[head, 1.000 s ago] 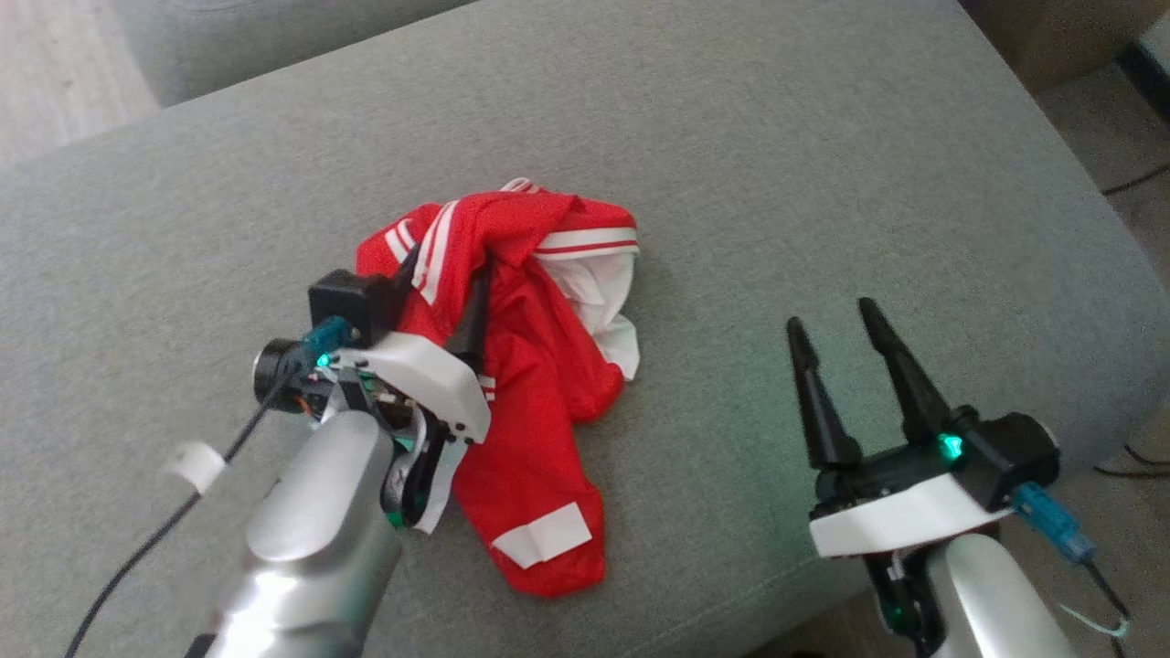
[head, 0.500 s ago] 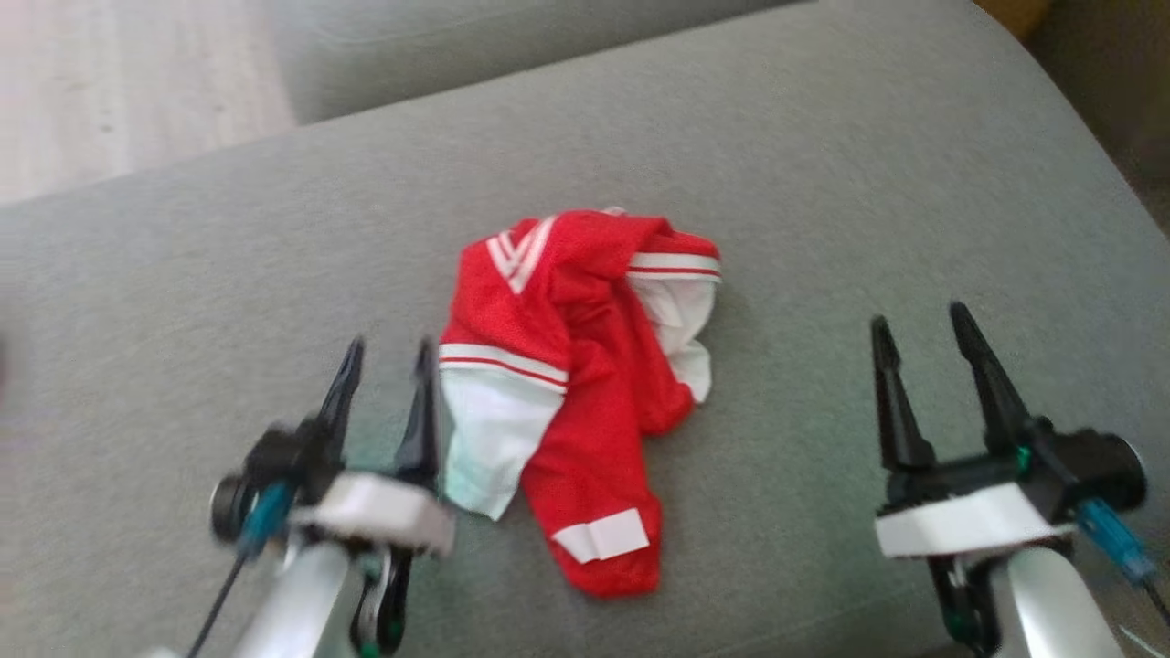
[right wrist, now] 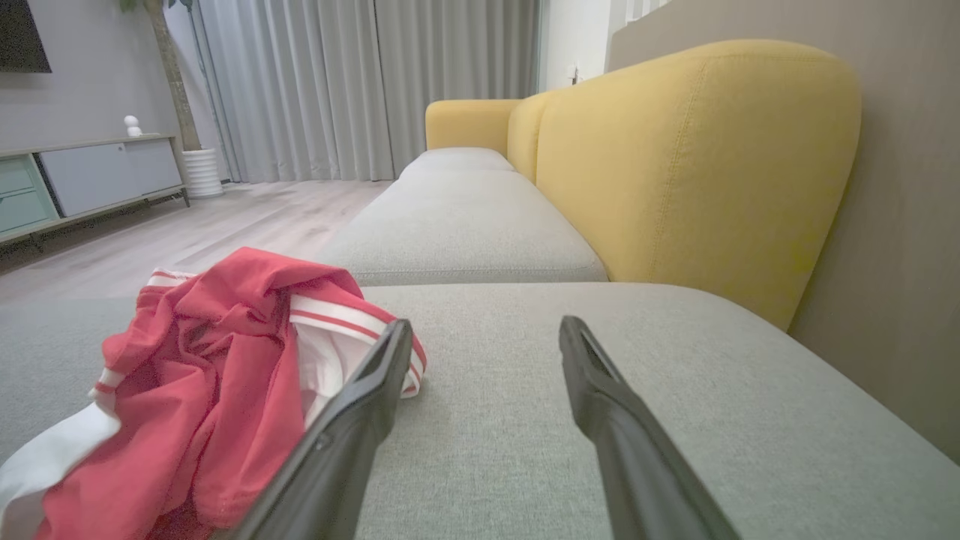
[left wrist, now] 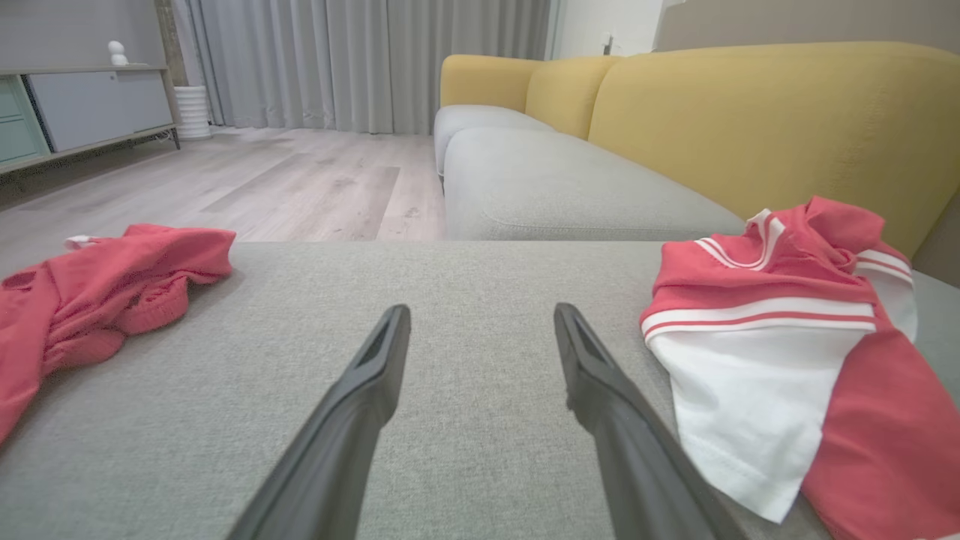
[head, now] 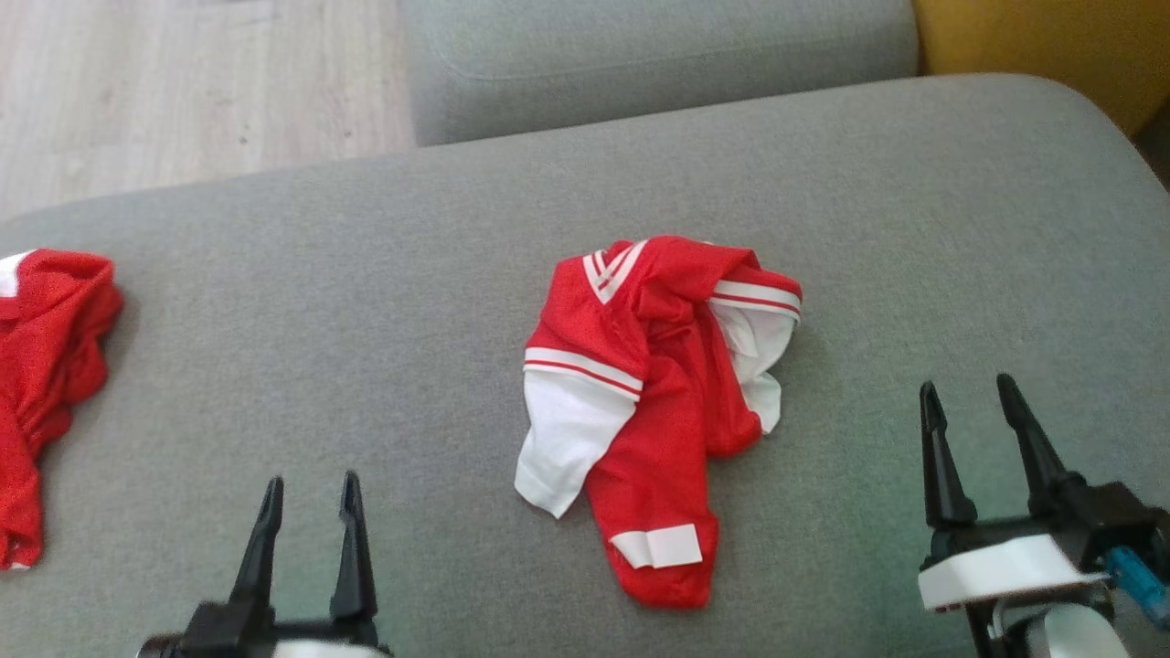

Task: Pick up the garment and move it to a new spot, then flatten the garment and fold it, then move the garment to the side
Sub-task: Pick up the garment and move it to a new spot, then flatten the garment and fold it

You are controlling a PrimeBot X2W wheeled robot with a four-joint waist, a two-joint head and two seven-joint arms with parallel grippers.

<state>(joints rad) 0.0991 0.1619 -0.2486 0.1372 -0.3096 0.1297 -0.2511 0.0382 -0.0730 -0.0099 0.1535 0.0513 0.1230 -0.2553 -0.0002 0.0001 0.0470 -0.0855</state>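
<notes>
well, the largest thing is the grey sofa seat (head: 366, 302), a wide cushion that spans the head view from edge to edge. beyond its far side lies a second grey cushion (head: 658, 55), and a yellow backrest (right wrist: 697, 150) rises along the right of both in the right wrist view. pale wood floor (head: 183, 91) shows past the seat's far left edge. grey curtains (left wrist: 360, 60) hang at the far end of the room, with a low cabinet (left wrist: 97, 105) to their left.

the garment (head: 658, 384), a red jersey with white stripes, lies crumpled on the seat a little right of the middle, between the two grippers and somewhat farther out than they are. a second red cloth (head: 46, 366) is bunched at the seat's far left edge, well apart from the garment. a white sleeve (head: 567, 439) sticks out of the garment's left side, and a small white patch (head: 660, 546) sits by its near hem.

the left gripper (head: 311, 478) rises from the bottom edge at lower left, its two dark fingers spread wide with nothing between them, pointing over bare cushion; the white sleeve lies off to its right, apart from it. the right gripper (head: 967, 384) stands at lower right, fingers likewise spread wide and empty, with the garment to its left and not touching it.
</notes>
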